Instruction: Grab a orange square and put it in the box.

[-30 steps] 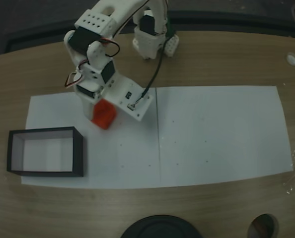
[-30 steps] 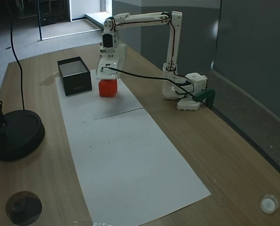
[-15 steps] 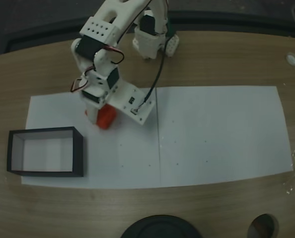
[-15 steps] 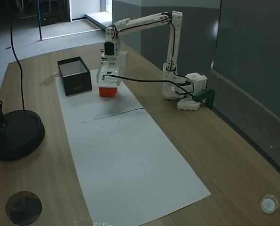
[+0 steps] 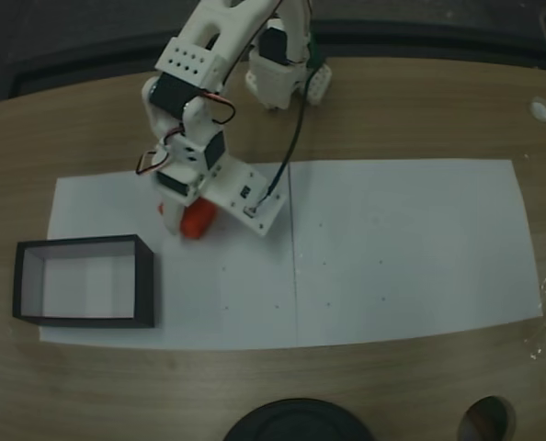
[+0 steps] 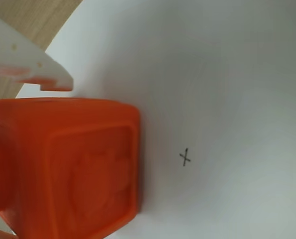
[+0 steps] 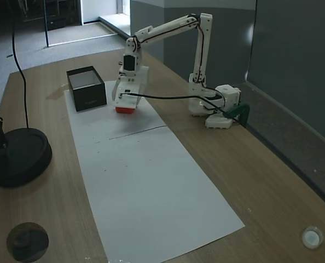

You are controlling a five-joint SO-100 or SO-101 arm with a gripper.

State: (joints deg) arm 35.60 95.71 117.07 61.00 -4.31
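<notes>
The orange square (image 5: pixel 199 221) rests on the white paper, right of the box (image 5: pixel 84 322) in a fixed view. My gripper (image 5: pixel 188 214) has come down over it, its white body hiding most of the cube. In the wrist view the orange square (image 6: pixel 73 164) fills the lower left, with one white finger (image 6: pixel 28 67) just above its edge and a thin gap between them. The second finger is barely seen at the bottom corner. In another fixed view the gripper (image 7: pixel 125 105) sits low on the orange square (image 7: pixel 125 110), just beside the black-walled box (image 7: pixel 89 99).
A long white paper sheet (image 5: pixel 402 248) covers the wooden table. The arm's base (image 5: pixel 282 78) stands at the far edge, with a black cable running to the wrist. A black round stand (image 7: pixel 15 156) sits near the table's front. A small pen cross (image 6: pixel 185 158) marks the paper.
The arm has lowered and shifted slightly, so the gripper now covers more of the orange square. The cube and the box have stayed in place.
</notes>
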